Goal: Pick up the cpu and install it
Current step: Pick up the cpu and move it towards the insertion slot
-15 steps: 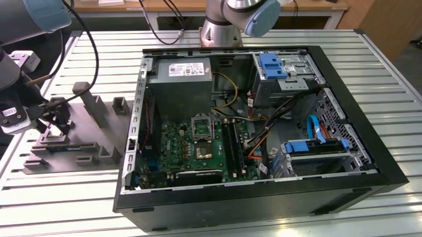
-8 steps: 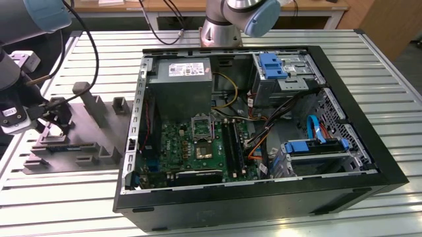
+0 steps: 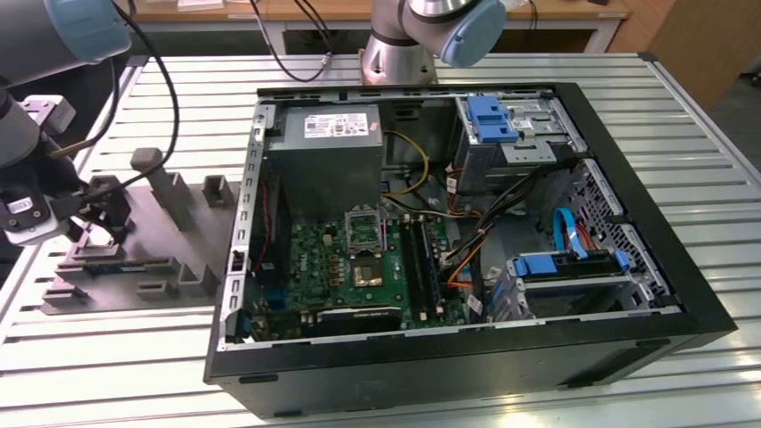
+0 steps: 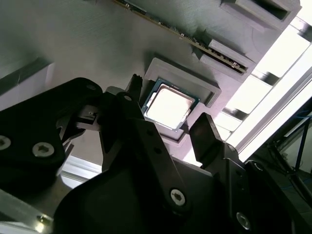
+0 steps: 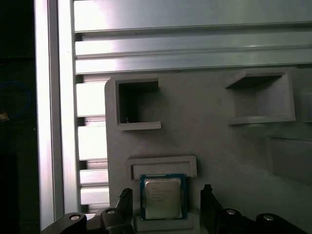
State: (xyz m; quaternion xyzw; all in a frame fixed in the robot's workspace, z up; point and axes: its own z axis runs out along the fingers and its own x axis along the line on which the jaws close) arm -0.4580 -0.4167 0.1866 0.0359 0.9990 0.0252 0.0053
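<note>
Gripper hangs with its black fingers apart on either side of the cpu, a gap showing on each side in both wrist views, so nothing is gripped yet. The cpu lies flat, silver top up, in a shallow raised pocket of the grey parts fixture, which sits on the slatted metal table just beside the open computer case, on the exterior view's left.

By the look of things, the job is at its very start: the chip is not lifted, and the socket on the green motherboard inside the case waits well apart from it. Both the pick-up and the installation are left to do.

From the exterior view's top-left corner, the arm reaches in on the left, where its wrist is low over the fixture, tool pointing down at the tray and lined up over the chip's pocket.
</note>
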